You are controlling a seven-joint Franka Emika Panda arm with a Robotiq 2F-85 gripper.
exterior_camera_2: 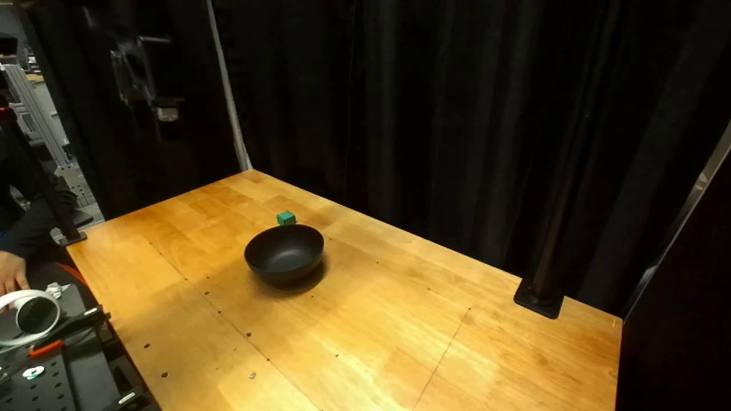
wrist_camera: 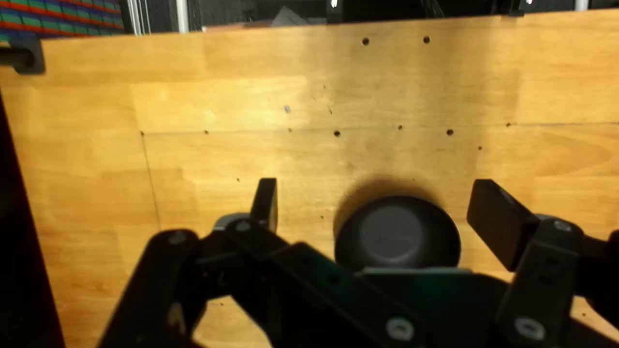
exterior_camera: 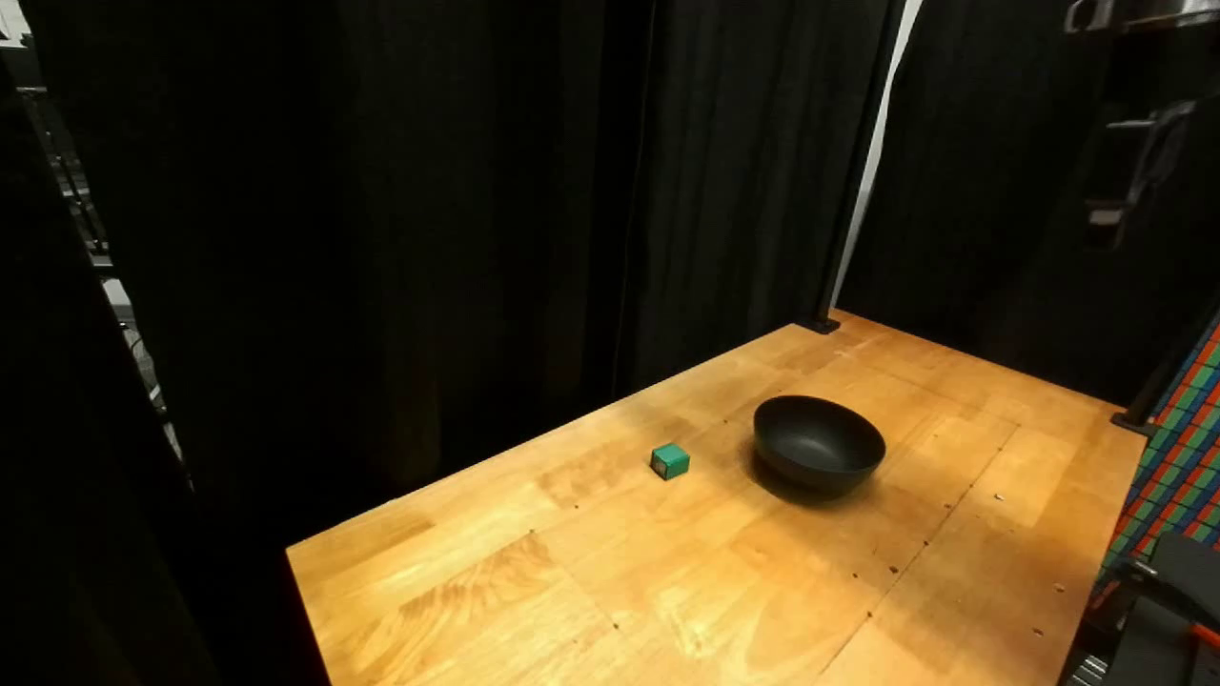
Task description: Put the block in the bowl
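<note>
The block, a tiny green cube, sits on the wooden table in both exterior views point(exterior_camera: 670, 461) point(exterior_camera_2: 286, 218). The bowl, round and black, stands upright close to it with a gap between them, in both exterior views point(exterior_camera: 818, 446) point(exterior_camera_2: 285, 254). The inside of the bowl that shows looks empty. My gripper point(exterior_camera: 1134, 181) is high above the table; it also shows, dark and blurred, in an exterior view point(exterior_camera_2: 143, 91). In the wrist view my gripper point(wrist_camera: 377, 198) is open with nothing between its fingers, and the bowl point(wrist_camera: 391, 232) appears below them. The block does not show in the wrist view.
The wooden table point(exterior_camera: 534, 591) has black post bases at its edges point(exterior_camera_2: 539, 299) point(exterior_camera: 1134, 422). Black curtains point(exterior_camera: 477, 238) hang behind it. A side bench point(exterior_camera_2: 85, 365) with a white round item point(exterior_camera_2: 34, 314) adjoins the table, and a person's hand point(exterior_camera_2: 11, 271) is there.
</note>
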